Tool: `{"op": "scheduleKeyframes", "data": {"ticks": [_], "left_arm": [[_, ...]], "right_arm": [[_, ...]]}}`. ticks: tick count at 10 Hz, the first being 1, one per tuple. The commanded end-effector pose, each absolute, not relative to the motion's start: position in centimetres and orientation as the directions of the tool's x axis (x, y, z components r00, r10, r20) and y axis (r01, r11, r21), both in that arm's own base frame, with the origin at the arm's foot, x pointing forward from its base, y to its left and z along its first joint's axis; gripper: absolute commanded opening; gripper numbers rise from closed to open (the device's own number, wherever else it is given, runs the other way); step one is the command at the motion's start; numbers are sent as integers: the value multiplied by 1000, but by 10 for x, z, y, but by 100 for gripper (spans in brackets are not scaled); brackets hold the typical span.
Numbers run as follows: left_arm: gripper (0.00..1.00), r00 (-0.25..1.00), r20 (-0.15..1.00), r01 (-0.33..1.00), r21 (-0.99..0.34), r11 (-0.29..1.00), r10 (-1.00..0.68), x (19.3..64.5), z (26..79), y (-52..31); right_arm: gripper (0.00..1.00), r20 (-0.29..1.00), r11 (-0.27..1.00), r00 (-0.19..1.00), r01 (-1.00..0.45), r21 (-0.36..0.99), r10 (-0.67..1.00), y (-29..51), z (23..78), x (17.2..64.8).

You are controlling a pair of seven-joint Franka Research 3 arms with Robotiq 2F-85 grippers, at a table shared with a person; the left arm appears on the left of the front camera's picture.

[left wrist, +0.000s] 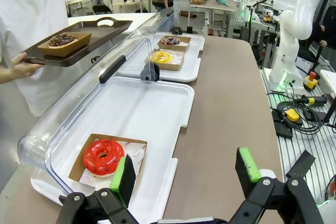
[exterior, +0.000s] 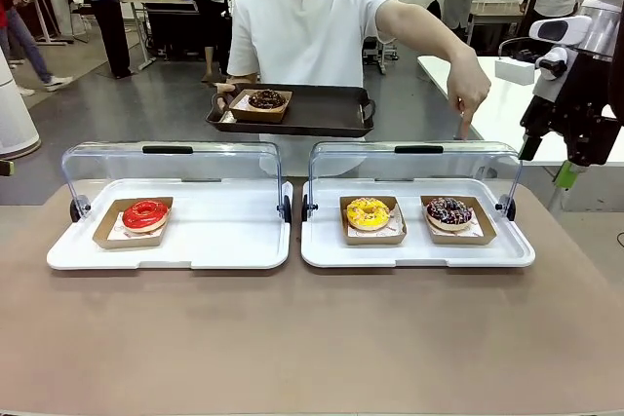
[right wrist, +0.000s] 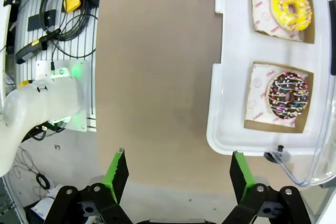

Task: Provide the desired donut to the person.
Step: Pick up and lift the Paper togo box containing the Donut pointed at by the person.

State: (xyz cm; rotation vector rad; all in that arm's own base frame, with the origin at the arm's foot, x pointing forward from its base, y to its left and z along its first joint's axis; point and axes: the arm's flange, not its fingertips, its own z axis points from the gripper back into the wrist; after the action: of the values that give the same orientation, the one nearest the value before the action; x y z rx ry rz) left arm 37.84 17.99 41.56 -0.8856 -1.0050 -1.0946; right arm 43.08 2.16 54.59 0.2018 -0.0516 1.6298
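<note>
The person's hand (exterior: 475, 94) is seemingly pointing at the sprinkled chocolate donut (exterior: 448, 211), sitting centre-right in frame. Both pairs of jaws are standing wide, empty; the right pair is still off to the side of its cardboard tray (exterior: 485, 234).

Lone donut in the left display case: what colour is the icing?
Glossy red icing on the donut, which sits on a brown paper tray; clearest in the left wrist view.

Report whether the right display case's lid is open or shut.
Open: the clear lid stands swung back behind the white tray.
</note>
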Motion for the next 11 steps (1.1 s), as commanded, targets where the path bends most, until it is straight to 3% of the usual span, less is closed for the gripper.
{"op": "scheduleKeyframes", "data": {"ticks": [1, 5, 8, 11], "left_arm": [[100, 138, 952, 969, -73, 235, -273, 377, 417, 181], [100, 138, 952, 969, -73, 235, -273, 377, 417, 181], [100, 138, 952, 969, -73, 235, -273, 377, 417, 181], [100, 138, 952, 969, -73, 235, -273, 377, 417, 181]], "right_arm": [[100, 154, -45, -33, -996, 74, 987, 22, 524, 437], [100, 179, -32, -22, -998, 53, 984, 15, 455, 452], [100, 128, 26, 27, -1000, 7, 991, 8, 416, 462], [100, 137, 8, 13, -999, 34, 990, 9, 417, 463]]}}
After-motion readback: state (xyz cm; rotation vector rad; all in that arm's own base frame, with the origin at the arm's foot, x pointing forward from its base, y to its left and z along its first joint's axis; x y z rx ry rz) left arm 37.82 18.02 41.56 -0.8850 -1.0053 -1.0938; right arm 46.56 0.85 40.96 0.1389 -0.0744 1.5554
